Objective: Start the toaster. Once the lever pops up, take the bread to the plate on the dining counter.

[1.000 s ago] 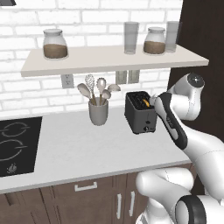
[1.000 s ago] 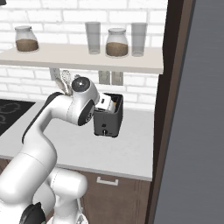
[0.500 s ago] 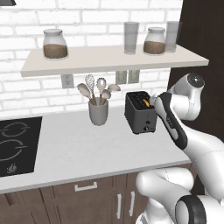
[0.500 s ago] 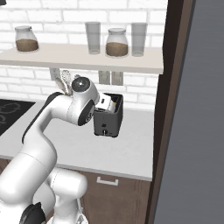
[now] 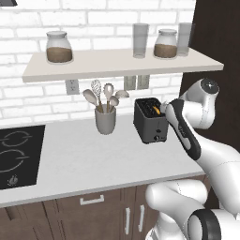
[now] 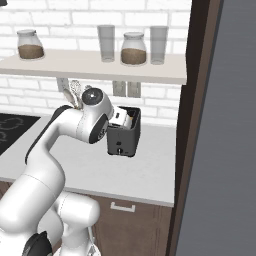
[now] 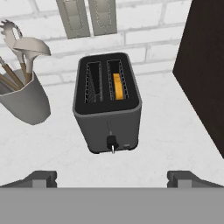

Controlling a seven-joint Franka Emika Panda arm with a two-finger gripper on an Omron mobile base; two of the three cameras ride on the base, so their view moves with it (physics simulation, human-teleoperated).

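The black two-slot toaster [image 5: 151,125] [image 6: 124,140] [image 7: 108,114] stands on the white worktop near the dark side panel. A yellow-orange slice of bread [image 7: 117,86] [image 5: 156,110] sits low in the toaster's right slot as the hand view shows it. A small dark knob [image 7: 112,142] is low on its front face. My gripper [image 7: 113,178] [image 5: 164,110] [image 6: 119,118] hovers open above and just in front of the toaster, fingers spread wide with nothing between them. The plate and the dining counter are out of view.
A grey utensil cup [image 5: 105,120] [image 7: 24,104] with spoons stands left of the toaster. A black hob [image 5: 14,154] lies at the far left. A shelf [image 5: 117,64] with jars and glasses hangs above. A dark tall panel [image 7: 205,65] [image 6: 200,125] bounds the worktop on the right.
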